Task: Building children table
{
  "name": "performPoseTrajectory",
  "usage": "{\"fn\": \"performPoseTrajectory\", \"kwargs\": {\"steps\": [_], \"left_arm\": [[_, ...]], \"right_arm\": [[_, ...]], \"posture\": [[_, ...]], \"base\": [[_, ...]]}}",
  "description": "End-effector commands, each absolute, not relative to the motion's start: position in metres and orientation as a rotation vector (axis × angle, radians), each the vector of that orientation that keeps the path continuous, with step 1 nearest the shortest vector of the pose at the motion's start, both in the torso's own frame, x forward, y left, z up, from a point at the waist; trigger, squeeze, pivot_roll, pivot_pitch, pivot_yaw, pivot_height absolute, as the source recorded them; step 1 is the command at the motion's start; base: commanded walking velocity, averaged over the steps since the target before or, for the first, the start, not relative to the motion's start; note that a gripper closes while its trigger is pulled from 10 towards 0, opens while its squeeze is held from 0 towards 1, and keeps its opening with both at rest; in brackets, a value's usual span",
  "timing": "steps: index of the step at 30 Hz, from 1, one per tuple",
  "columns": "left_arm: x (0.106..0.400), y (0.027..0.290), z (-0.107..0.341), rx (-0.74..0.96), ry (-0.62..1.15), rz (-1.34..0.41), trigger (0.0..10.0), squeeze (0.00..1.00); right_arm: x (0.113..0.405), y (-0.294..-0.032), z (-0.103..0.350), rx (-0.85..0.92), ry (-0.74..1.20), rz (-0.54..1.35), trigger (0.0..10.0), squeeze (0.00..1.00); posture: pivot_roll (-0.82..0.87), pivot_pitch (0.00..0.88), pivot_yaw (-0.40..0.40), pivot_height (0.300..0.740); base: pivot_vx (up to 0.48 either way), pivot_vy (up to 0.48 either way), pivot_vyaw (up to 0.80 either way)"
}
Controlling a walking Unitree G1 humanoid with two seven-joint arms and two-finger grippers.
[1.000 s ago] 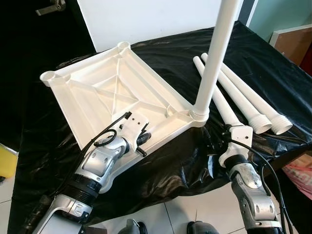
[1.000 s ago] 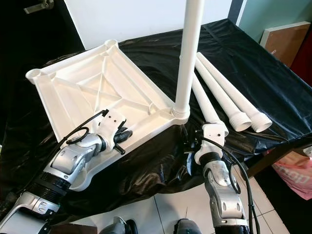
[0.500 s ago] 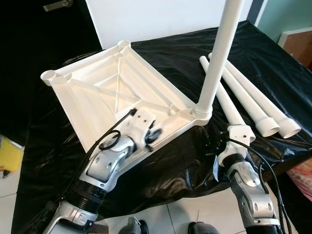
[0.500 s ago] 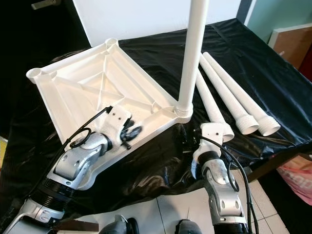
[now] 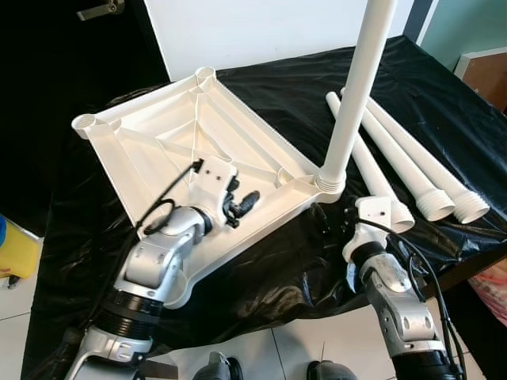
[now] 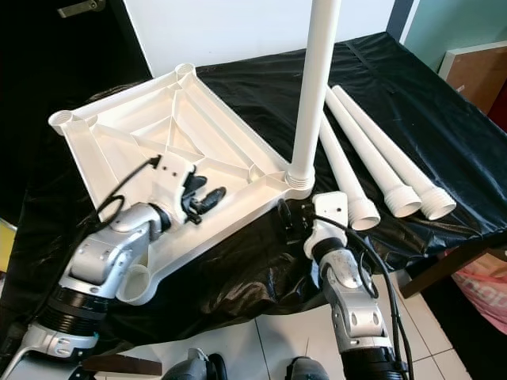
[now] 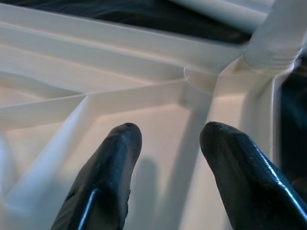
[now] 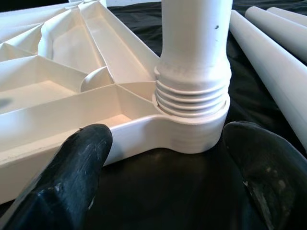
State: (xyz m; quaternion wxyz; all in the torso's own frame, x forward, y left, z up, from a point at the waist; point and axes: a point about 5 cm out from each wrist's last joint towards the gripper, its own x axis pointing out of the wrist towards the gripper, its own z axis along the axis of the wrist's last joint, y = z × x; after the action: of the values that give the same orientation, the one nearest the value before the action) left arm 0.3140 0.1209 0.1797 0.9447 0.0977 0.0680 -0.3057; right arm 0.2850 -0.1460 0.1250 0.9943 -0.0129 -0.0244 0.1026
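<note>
Your left fingers [image 7: 103, 191] hover spread over the upturned tabletop [image 5: 170, 146]; your right fingers [image 8: 72, 177] gape before the screwed-in leg [image 5: 352, 95]. Everything sits on a black-draped surface [image 5: 277, 91] above white floor tiles [image 5: 297, 352]. The leg's top is cut off.

Black sheet [image 5: 261, 95] on table, white wall [image 5: 253, 28], tile floor [image 6: 261, 348].

A black plastic sheet [image 5: 261, 95] (crinkled and glossy) covers the table. Behind it stands a white board [image 5: 261, 32] against a dark door with a metal handle [image 5: 101, 9]. White floor tiles [image 5: 309, 348] show below, a yellow object [image 5: 12, 252] at the left edge.
</note>
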Motion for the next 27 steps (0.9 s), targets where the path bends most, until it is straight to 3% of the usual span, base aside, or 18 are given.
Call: {"fn": "performPoseTrajectory", "kwargs": {"steps": [1, 2, 6, 15, 16, 22, 27], "left_arm": [[0.316, 0.145, 0.181, 0.259, 0.16, -0.515, 10.0, 0.0], [0.316, 0.145, 0.181, 0.259, 0.16, -0.515, 10.0, 0.0], [0.315, 0.191, 0.181, 0.463, 0.22, -0.347, 10.0, 0.0], [0.313, 0.222, 0.183, 0.558, 0.261, -0.236, 10.0, 0.0], [0.312, 0.235, 0.185, 0.636, 0.277, -0.179, 10.0, 0.0], [0.307, 0.241, 0.183, 0.685, 0.32, -0.197, 10.0, 0.0], [0.29, 0.223, 0.165, 0.78, 0.401, -0.415, 10.0, 0.0]], "right_arm": [[0.285, -0.146, 0.12, -0.054, -0.026, 0.222, 10.0, 0.0], [0.285, -0.146, 0.12, -0.054, -0.026, 0.222, 10.0, 0.0], [0.293, -0.145, 0.114, -0.094, 0.013, 0.221, 10.0, 0.0], [0.301, -0.141, 0.113, -0.117, 0.035, 0.256, 10.0, 0.0], [0.304, -0.138, 0.114, -0.124, 0.032, 0.277, 10.0, 0.0], [0.309, -0.134, 0.114, -0.129, 0.032, 0.295, 10.0, 0.0], [0.316, -0.129, 0.114, -0.128, 0.043, 0.313, 10.0, 0.0]], "posture": [[-0.08, 0.119, 0.087, 0.74], [-0.08, 0.119, 0.087, 0.74], [-0.07, 0.115, 0.081, 0.74], [-0.06, 0.117, 0.071, 0.74], [-0.05, 0.119, 0.064, 0.74], [-0.04, 0.121, 0.061, 0.74], [-0.03, 0.119, 0.054, 0.74]], "base": [[0.0, 0.0, 0.0], [0.0, 0.0, 0.0], [0.0, 0.0, 0.0], [0.0, 0.0, 0.0], [0.0, 0.0, 0.0], [0.0, 0.0, 0.0], [0.0, 0.0, 0.0]]}}
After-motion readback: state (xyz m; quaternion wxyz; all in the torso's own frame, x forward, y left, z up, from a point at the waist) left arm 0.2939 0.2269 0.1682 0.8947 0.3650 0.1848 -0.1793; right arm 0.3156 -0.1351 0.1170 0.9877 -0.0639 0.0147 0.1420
